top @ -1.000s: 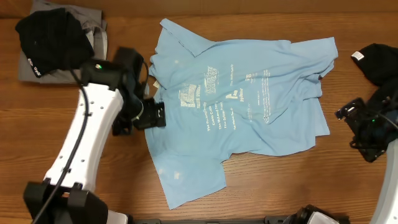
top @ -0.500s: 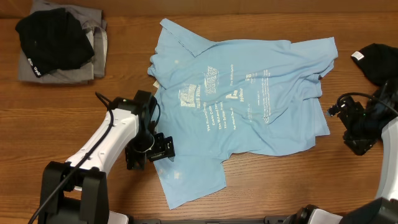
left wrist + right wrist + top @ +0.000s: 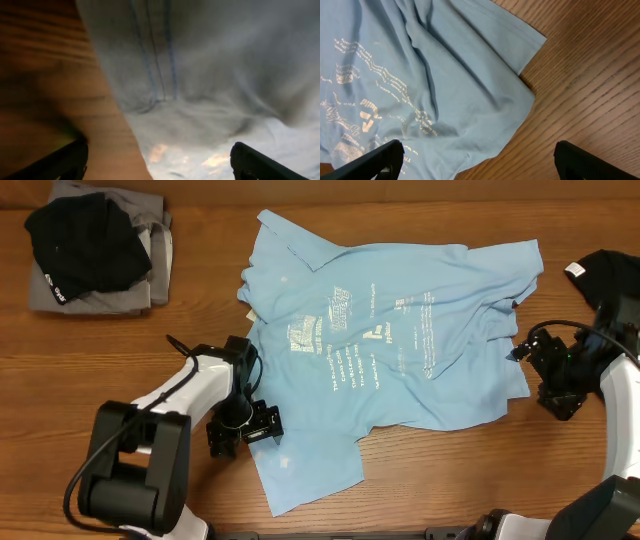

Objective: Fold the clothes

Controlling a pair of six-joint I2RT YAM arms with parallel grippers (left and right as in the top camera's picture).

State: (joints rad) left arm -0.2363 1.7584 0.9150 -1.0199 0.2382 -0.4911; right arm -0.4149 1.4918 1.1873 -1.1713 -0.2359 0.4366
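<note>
**Shirt laid flat, both tools open at its sides**

Light-blue T-shirt (image 3: 390,350) lies in the middle of the wooden table (image 3: 100,370), spread out and unfolded, with its small white print (image 3: 350,340) facing up. The cloth is rumpled, most of all along its right side, and one flap reaches out from its lower left corner toward the near table edge.

Left tool (image 3: 245,430) is at the shirt's left edge, just above that flap. Its jaws stand wide apart. In the left wrist view the shirt's stitched hem (image 3: 160,60) fills the space ahead of the tool. The blur does not show whether the fingers (image 3: 65,160) touch the cloth.

Right tool (image 3: 548,375) is just off the shirt's right edge, also with jaws wide apart and nothing between them. Its wrist view shows a corner of the shirt beside bare wood.

Well to the upper left of the shirt, a black garment (image 3: 85,240) rests on top of grey garments (image 3: 150,280). To the shirt's upper right, near the table's edge, lies a second black garment (image 3: 610,280).
</note>
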